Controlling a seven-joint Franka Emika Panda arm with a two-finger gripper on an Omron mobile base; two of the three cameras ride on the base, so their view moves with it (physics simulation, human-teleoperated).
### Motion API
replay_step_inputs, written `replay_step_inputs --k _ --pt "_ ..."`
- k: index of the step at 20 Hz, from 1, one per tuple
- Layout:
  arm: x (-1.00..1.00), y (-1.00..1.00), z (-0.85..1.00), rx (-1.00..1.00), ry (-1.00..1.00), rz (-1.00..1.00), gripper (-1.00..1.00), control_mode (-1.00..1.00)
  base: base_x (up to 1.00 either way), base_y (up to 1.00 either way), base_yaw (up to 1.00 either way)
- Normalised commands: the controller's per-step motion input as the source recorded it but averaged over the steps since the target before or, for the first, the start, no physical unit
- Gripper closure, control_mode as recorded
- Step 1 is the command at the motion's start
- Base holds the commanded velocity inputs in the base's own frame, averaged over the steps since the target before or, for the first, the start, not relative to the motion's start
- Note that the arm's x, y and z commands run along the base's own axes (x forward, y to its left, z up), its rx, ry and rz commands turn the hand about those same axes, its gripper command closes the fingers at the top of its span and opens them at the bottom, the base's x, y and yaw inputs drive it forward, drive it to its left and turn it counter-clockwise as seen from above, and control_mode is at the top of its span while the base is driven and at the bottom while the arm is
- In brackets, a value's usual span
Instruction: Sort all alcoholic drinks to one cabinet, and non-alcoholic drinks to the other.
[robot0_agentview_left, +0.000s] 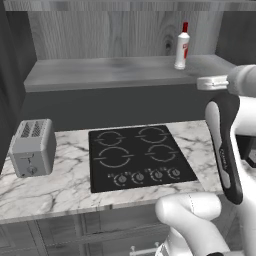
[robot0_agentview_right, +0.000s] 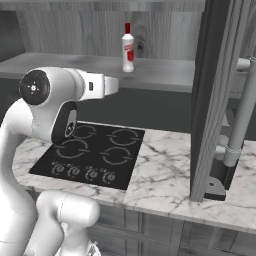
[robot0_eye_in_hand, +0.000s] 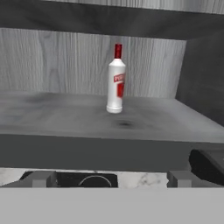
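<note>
Gripper (robot0_eye_in_hand: 109, 178) fingers are standing spread wide apart at the bottom of the hand view, with nothing between them, and the camera on the hand is looking straight across at the open cabinet shelf (robot0_eye_in_hand: 65, 113). On that shelf the white bottle with red cap and red label (robot0_eye_in_hand: 116, 81) is standing upright, alone, toward the back wall of grey wood grain. The gripper is hanging well apart from the bottle, in front of the shelf's front edge and above the stovetop.

From the left base view the same bottle (robot0_agentview_left: 182, 47) is sitting near the right end of the shelf (robot0_agentview_left: 100, 72), behind and above the black four-burner stovetop (robot0_agentview_left: 137, 157). A silver toaster (robot0_agentview_left: 32, 147) is resting on the marble counter (robot0_agentview_left: 60, 185) to the left of the stovetop, just beside it without touching.

From the right base view the bottle (robot0_agentview_right: 128, 49) is appearing above the arm's white forearm, and a dark upright cabinet panel (robot0_agentview_right: 212, 100) is rising from the counter (robot0_agentview_right: 160, 175) on the right, with a grey bar handle on it.
</note>
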Motion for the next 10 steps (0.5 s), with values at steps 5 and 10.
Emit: replay_step_inputs --k 5,10 --pt "-0.19 0.19 0.02 0.02 0.06 -0.05 -1.0 -1.0 0.0 0.0 0.0" --pt "-0.18 0.08 0.0 0.01 0.03 -0.05 -1.0 -1.0 0.0 0.0 0.0"
